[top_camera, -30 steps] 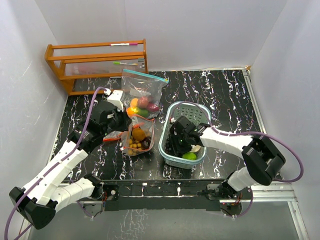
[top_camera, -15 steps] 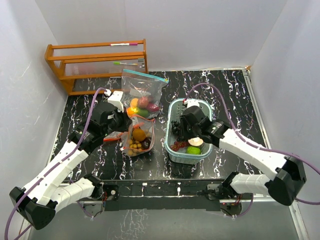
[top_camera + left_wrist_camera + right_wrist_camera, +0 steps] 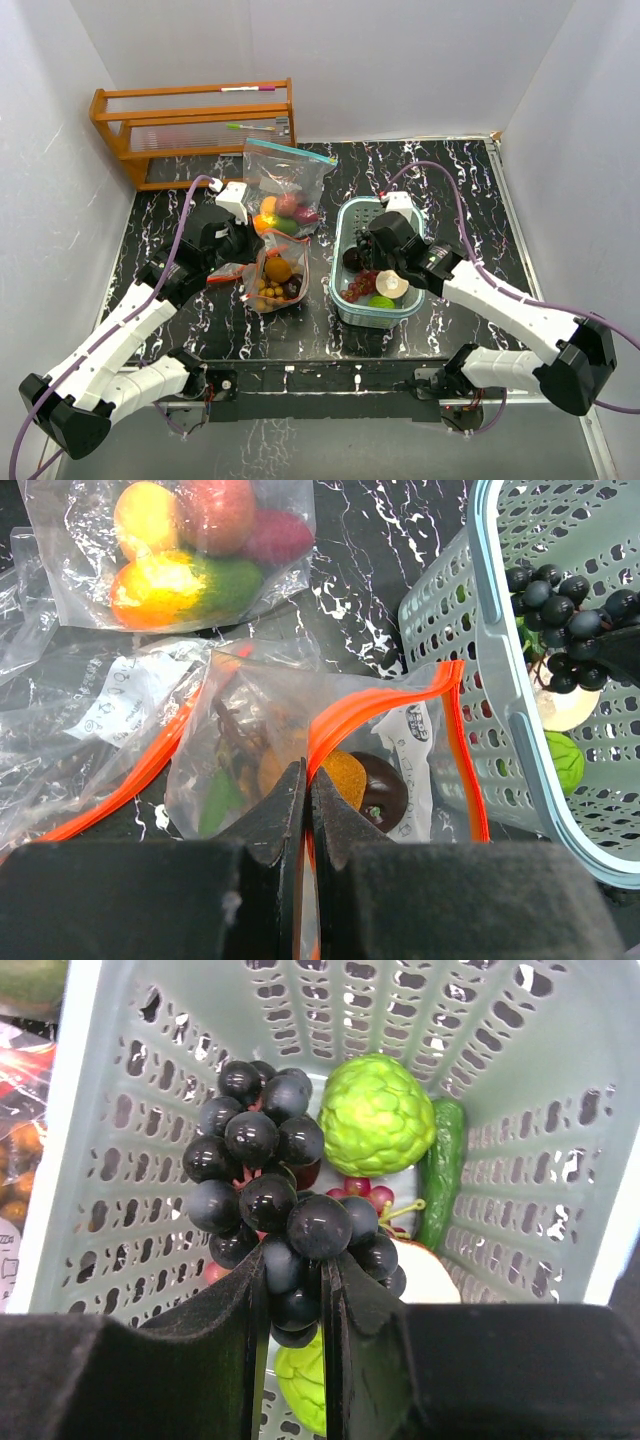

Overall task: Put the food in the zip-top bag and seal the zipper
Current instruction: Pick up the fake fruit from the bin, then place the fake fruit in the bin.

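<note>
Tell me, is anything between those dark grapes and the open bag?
Only the basket's wall on that side: the grapes, in the right gripper, hang over the basket, how high is unclear. The left gripper pinches the bag's rim.

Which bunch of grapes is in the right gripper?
The dark bunch, clamped in the right gripper; the smaller red bunch lies below it in the basket.

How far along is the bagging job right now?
Partly done. The orange-zipper bag already holds several pieces, and the left gripper pinches its open rim. In hand: the right gripper is shut on dark grapes over the teal basket. Left: those grapes, the bumpy green fruit, red grapes and more in the basket, then sealing the zipper.
</note>
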You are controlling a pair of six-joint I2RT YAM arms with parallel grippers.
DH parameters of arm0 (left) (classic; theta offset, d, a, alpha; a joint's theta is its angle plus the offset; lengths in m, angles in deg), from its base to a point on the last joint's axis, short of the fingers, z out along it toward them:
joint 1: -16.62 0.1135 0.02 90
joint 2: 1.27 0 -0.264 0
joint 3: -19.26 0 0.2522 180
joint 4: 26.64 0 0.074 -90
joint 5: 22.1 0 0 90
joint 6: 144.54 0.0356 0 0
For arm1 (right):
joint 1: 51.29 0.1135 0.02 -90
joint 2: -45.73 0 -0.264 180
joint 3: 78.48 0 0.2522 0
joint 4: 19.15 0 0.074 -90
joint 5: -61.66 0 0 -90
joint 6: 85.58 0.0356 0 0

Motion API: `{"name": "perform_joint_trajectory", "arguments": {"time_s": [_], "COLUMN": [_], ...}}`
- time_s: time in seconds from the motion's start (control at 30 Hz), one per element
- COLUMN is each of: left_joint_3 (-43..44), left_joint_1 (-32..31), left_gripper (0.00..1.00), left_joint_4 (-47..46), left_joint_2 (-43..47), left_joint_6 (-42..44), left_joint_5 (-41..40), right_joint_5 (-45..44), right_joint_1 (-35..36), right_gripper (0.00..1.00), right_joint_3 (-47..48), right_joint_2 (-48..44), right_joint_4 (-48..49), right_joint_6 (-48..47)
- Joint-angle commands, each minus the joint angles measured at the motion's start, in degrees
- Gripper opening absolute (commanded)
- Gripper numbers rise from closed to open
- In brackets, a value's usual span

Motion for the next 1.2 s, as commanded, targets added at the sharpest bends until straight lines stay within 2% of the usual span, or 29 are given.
{"name": "perform_joint_trajectory", "arguments": {"time_s": [0.0, 0.1, 0.4, 0.43, 0.5, 0.57, 0.63, 0.67, 0.77, 0.83, 0.93, 1.17], "left_joint_3": [0.80, 0.88, 0.19, 0.05, -0.07, -0.09, -0.02, 0.00, -0.07, -0.09, 0.14, 0.53], "left_joint_1": [-0.13, -0.17, -0.17, -0.15, -0.17, -0.18, -0.13, -0.12, -0.15, -0.18, -0.13, -0.17], "left_gripper": [0.00, 0.00, 0.00, 0.00, 0.00, 0.00, 0.00, 0.00, 0.00, 0.00, 0.00, 0.00], "left_joint_4": [-1.34, -1.79, -2.36, -2.37, -2.53, -2.79, -2.91, -2.91, -2.83, -2.90, -3.27, -3.40], "left_joint_2": [0.23, -0.44, -0.44, -0.37, -0.32, -0.33, -0.39, -0.45, -0.48, -0.65, -1.38, -1.23], "left_joint_6": [0.64, 0.50, 0.67, 0.68, 0.68, 0.68, 0.76, 0.83, 1.09, 1.35, 1.38, 1.24], "left_joint_5": [0.10, 0.74, 0.70, 0.69, 0.73, 0.61, 0.57, 0.55, 0.43, 0.34, 0.54, 0.50], "right_joint_5": [-6.64, -5.14, 23.99, 25.82, 27.62, 25.45, 20.11, 17.40, 12.10, 9.51, 6.79, -1.39], "right_joint_1": [-0.21, -0.22, -0.01, 0.21, 0.32, 0.36, 0.33, 0.36, 0.33, 0.29, 0.26, -0.67], "right_gripper": [0.17, 0.17, 0.17, 0.17, 0.26, 0.34, 0.52, 0.58, 0.77, 0.85, 0.89, 0.90], "right_joint_3": [-0.53, -0.74, -2.17, -2.44, -2.90, -2.68, -2.34, -1.95, -0.86, 0.59, 2.97, 7.97], "right_joint_2": [-4.04, -5.59, -4.39, -3.93, -2.57, -1.83, -1.99, -2.52, -5.15, -6.16, -4.57, 6.36], "right_joint_4": [0.46, 0.71, 1.65, 0.90, -0.83, -4.05, -7.63, -8.73, -8.92, -8.78, -9.18, -13.87], "right_joint_6": [2.69, 0.78, -2.60, -2.82, -3.19, -2.80, -0.72, -0.03, 0.71, 0.59, -0.15, 3.61]}}
